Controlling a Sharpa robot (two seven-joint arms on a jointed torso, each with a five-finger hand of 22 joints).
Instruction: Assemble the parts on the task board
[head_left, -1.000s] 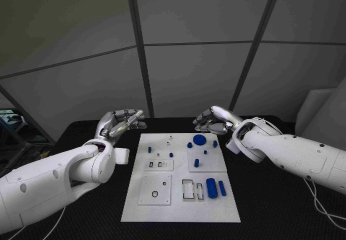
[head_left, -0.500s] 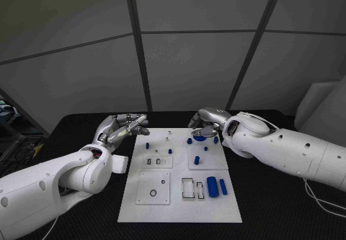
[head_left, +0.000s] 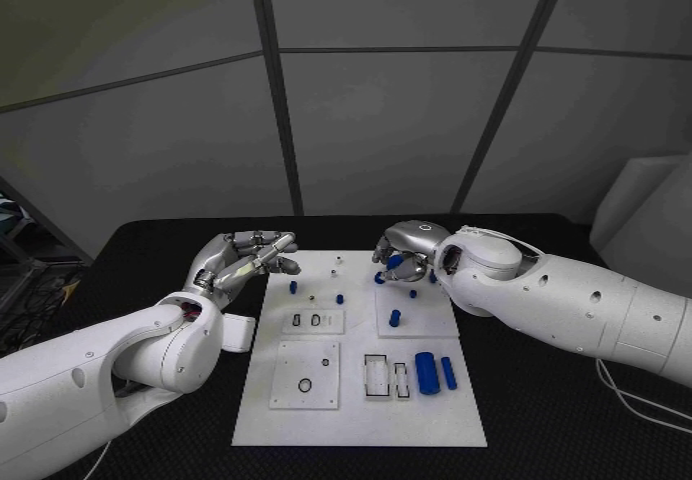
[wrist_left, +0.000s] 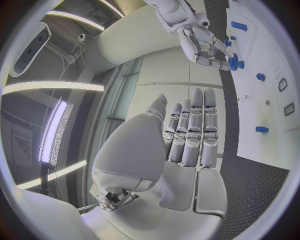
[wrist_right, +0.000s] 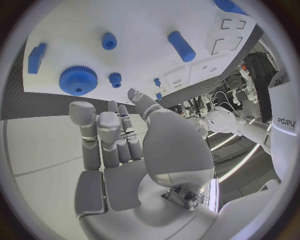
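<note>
Task board lay mid-worktop as the right hand, fingers curled and empty, had advanced over the blue gear at its far edge; left hand hovered, fingers loosely bent.

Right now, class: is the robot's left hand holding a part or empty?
Empty. In the left wrist view the left hand shows straight fingers with nothing between them; in the head view it hovers beside the task board.
</note>
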